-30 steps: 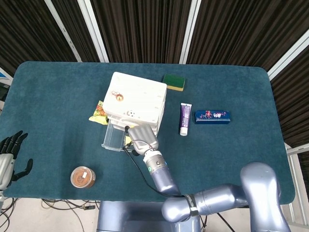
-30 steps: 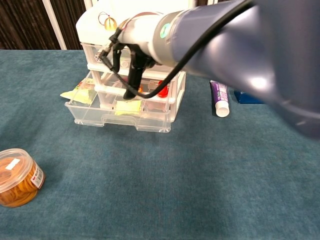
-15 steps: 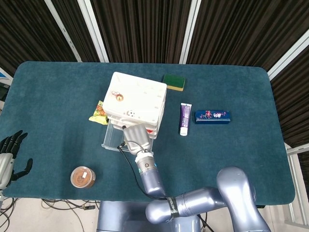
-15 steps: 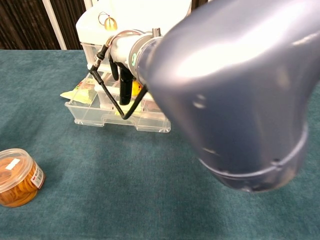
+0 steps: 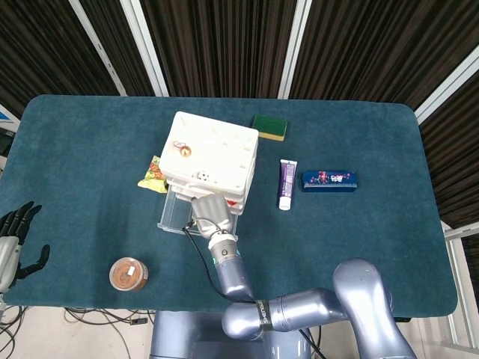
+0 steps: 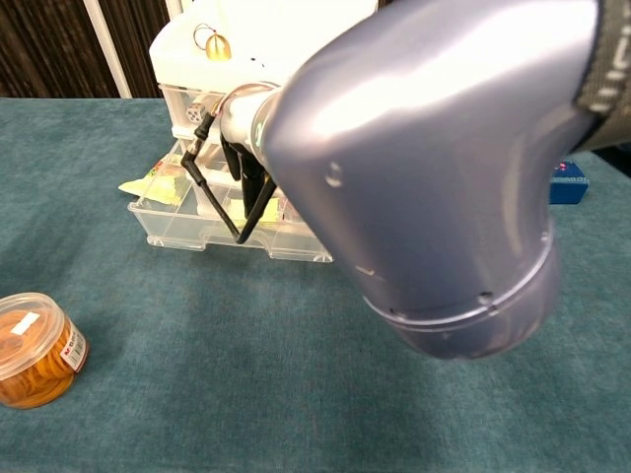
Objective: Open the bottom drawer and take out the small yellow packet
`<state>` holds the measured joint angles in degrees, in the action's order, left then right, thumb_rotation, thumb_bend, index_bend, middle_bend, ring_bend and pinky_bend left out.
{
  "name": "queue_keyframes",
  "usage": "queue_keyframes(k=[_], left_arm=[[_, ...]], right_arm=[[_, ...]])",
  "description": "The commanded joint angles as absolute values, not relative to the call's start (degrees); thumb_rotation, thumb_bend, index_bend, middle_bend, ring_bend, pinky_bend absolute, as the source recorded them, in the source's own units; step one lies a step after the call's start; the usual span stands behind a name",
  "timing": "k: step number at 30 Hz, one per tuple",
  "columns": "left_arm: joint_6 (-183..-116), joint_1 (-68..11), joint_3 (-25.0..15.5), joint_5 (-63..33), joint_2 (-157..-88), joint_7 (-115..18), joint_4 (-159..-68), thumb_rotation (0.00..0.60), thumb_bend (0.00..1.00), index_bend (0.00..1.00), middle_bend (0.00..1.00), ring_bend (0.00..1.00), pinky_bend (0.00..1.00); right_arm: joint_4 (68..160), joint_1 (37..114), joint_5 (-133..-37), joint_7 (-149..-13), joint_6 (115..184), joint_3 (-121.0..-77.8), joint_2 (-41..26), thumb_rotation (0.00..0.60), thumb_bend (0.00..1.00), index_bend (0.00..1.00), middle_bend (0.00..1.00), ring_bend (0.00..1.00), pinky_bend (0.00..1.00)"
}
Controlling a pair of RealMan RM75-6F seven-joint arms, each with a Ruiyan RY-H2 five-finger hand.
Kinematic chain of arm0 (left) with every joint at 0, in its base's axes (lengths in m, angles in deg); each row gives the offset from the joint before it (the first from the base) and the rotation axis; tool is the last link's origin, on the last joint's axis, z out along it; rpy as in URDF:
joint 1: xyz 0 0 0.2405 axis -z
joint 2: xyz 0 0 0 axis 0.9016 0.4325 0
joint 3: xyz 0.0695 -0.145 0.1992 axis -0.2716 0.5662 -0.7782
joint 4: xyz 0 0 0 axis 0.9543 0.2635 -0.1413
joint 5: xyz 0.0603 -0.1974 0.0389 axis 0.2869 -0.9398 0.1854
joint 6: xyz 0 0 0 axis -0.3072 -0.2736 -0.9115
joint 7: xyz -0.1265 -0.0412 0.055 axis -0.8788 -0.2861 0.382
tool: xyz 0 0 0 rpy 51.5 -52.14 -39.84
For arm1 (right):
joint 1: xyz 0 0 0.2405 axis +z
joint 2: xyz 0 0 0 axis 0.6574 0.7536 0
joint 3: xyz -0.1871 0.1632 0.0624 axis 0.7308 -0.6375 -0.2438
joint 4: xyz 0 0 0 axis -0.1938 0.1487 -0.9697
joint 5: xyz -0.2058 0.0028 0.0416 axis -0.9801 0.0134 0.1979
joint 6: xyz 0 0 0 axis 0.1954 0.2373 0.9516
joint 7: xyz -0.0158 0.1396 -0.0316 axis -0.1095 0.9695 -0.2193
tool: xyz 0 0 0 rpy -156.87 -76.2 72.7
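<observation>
Here, right hand (image 5: 210, 212) over open bottom drawer (image 5: 177, 213)

sponge (image 5: 269, 127) behind drawer unit (image 5: 211, 155); tube (image 5: 287, 183) to its right.

Even overhead light, near arm blurred

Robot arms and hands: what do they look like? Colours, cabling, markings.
The right arm is glossy silver-grey with rounded segments, a black band with small white lettering at one joint, and a green-ringed spot on the wrist. A black cable loops alongside the silver-backed, dark-fingered right robot hand. The left robot hand has black fingers and a grey palm.
</observation>
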<state>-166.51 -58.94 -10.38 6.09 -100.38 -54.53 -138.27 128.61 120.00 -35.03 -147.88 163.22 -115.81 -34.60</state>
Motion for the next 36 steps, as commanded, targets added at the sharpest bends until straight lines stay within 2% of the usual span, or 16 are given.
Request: queue_keyframes(k=[1,8,16,27,36], left_arm=[[-166.5,-58.9,-10.4,6.2,-100.4,-54.4,-138.3,0.6,0.44,0.07,0.02,0.0,0.0],[-166.5,-59.0,-10.4,6.1,-100.3,-54.6,-138.3,0.6,0.44,0.07,0.02,0.0,0.0],[-166.5,-59.0,-10.4,6.0,-100.2,-54.7,-138.3,0.6,0.44,0.07,0.02,0.0,0.0],[-166.3,-58.9,-10.3,5.7,-100.1,-54.9,-138.4,0.6,0.44,0.07,0.02,0.0,0.0],[-166.2,-58.9,-10.3,5.7,-100.1,-54.8,-138.4,0.6,0.44,0.07,0.02,0.0,0.0]], right_arm=[[127.9,120.1,-36.0,-147.9,163.5,-115.6,-35.0,0.6,0.23,0.4,1.0,1.0,1.0],[126.7,120.2,-36.0,-149.4,163.1,-115.3,-36.0,0.6,0.23,0.39,1.0,1.0,1.0],[125.3,120.7,-32.7,-151.2,161.0,-117.5,-36.4,0.6,0.23,0.37,1.0,1.0,1.0],[122.3,122.0,-25.8,-153.2,155.8,-122.3,-35.0,0.6,0.15,0.36,1.0,1.0,1.0],[121.9,123.3,-22.4,-154.5,154.7,-123.1,-33.7,0.6,0.12,0.35,1.0,1.0,1.0]])
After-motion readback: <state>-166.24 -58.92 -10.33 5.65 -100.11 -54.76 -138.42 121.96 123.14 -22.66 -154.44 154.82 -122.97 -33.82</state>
